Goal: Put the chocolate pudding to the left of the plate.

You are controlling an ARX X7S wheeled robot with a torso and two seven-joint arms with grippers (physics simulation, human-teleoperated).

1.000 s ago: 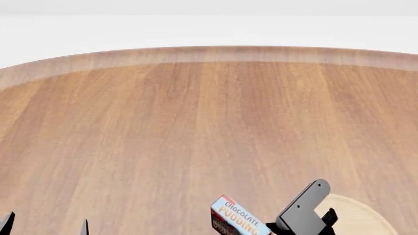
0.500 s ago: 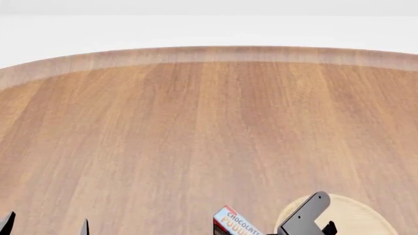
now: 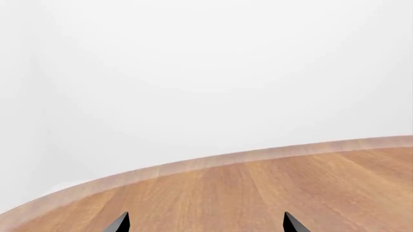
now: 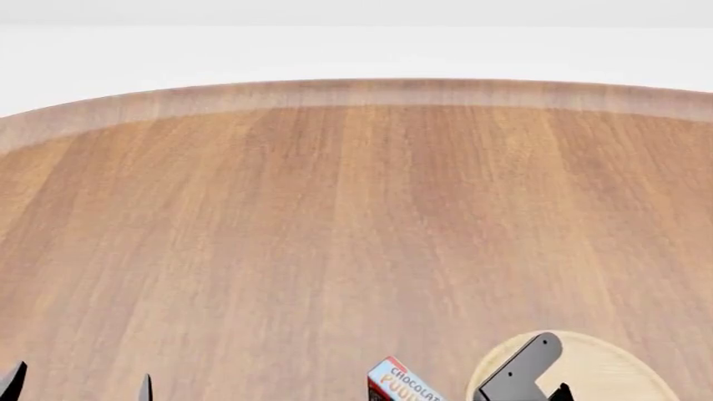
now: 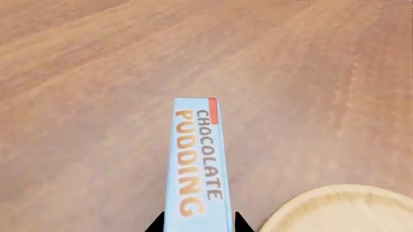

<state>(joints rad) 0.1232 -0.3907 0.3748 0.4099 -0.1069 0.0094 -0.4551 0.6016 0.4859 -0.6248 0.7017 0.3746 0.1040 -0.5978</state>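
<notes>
The chocolate pudding (image 5: 195, 164) is a light blue box face with orange "CHOCOLATE PUDDING" lettering, held between my right gripper's (image 5: 197, 226) black fingertips, one on each side. In the head view the box (image 4: 399, 385) pokes up at the bottom edge, just left of the right gripper's grey link (image 4: 515, 368). The plate (image 4: 602, 372), pale beige with a raised rim, lies on the table right of the box; its rim also shows in the right wrist view (image 5: 342, 210). My left gripper (image 3: 205, 223) is open and empty above the table, its tips at the head view's bottom left (image 4: 78, 383).
A large round wooden table (image 4: 334, 217) fills the view, its far curved edge against a white background. Nothing else stands on the visible part.
My right gripper has moved down and toward me with the pudding box, so less of both shows at the head view's bottom edge. The left gripper has not moved.
</notes>
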